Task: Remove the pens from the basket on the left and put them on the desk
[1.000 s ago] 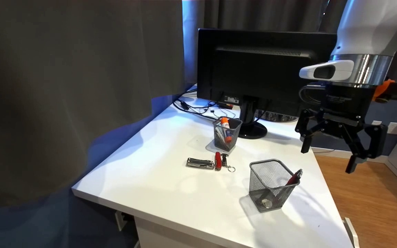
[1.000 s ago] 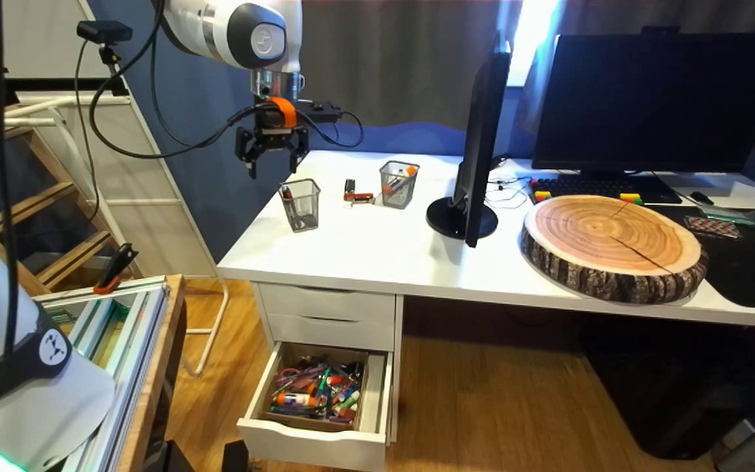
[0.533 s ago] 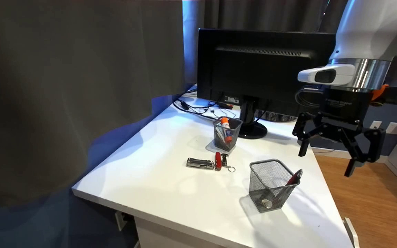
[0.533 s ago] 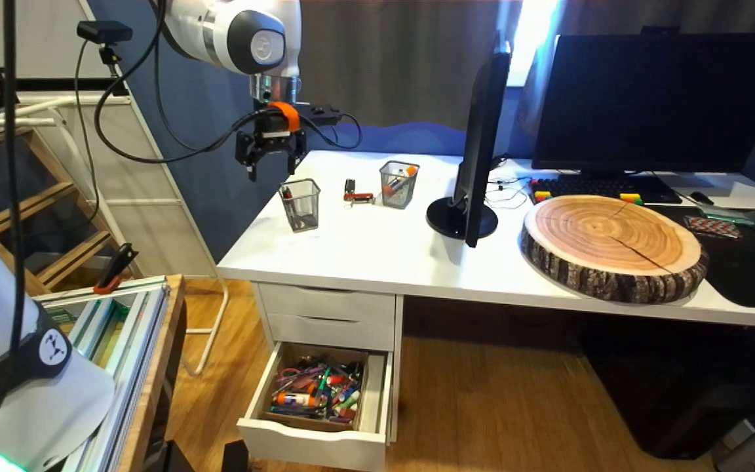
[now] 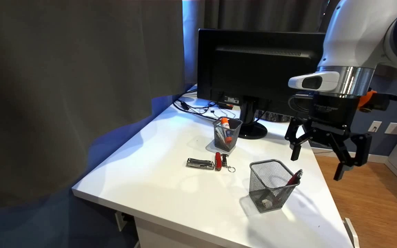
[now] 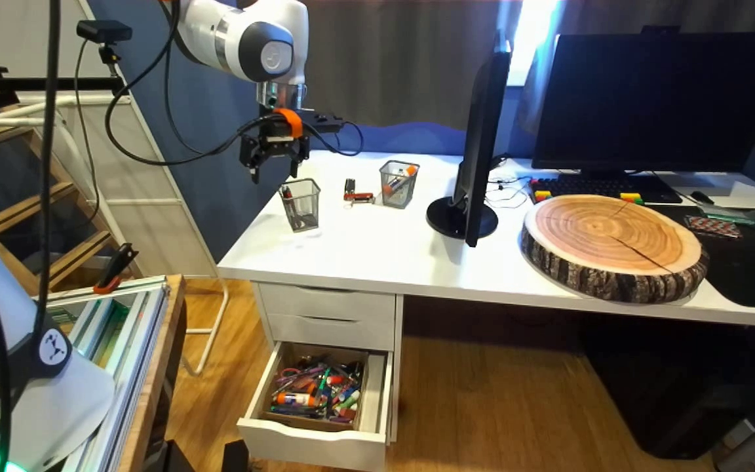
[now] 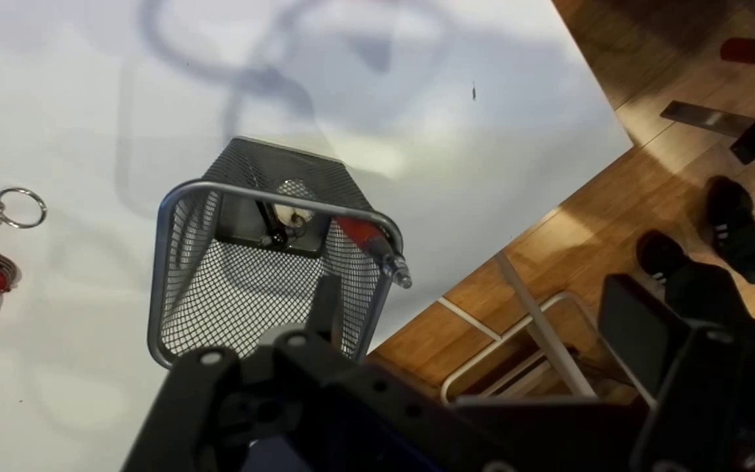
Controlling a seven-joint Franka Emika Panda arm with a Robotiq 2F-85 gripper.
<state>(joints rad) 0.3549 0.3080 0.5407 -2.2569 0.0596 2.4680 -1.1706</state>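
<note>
Your gripper [image 5: 317,167] sits lower than it did a second ago and, in an exterior view, further left, its jaws wide apart. Left to right in an exterior view, you count one white arm base [image 6: 59,400], then, upright on the white desk [image 6: 377,259], the left basket [image 6: 311,204]. The wrist view shows you what it holds: one dark stick-like item [image 7: 272,226] you cannot name for sure, one pale roundish thing [image 7: 286,215] near the bottom, and one red pen [image 7: 360,229] leaning at a corner, silvery end past the rim. Beyond come one silvery multitool [image 5: 198,163], one red pocketknife [image 5: 218,161] and one key ring [image 7: 19,225], all close together, then a second mesh holder [image 6: 409,198] with one orange-capped tube [image 5: 226,131], one black monitor [image 6: 479,144] edge-on, one round wood slab [image 6: 613,233] and a second monitor [image 6: 666,105]. For writing, you get letters ending in "IKA" on the arm base and "Gripper" on your gripper's black body; the tube's label is too small to read. In both exterior views the left basket, pen included, lies below your gripper and off to one side, near the jaws but apart from them.
</note>
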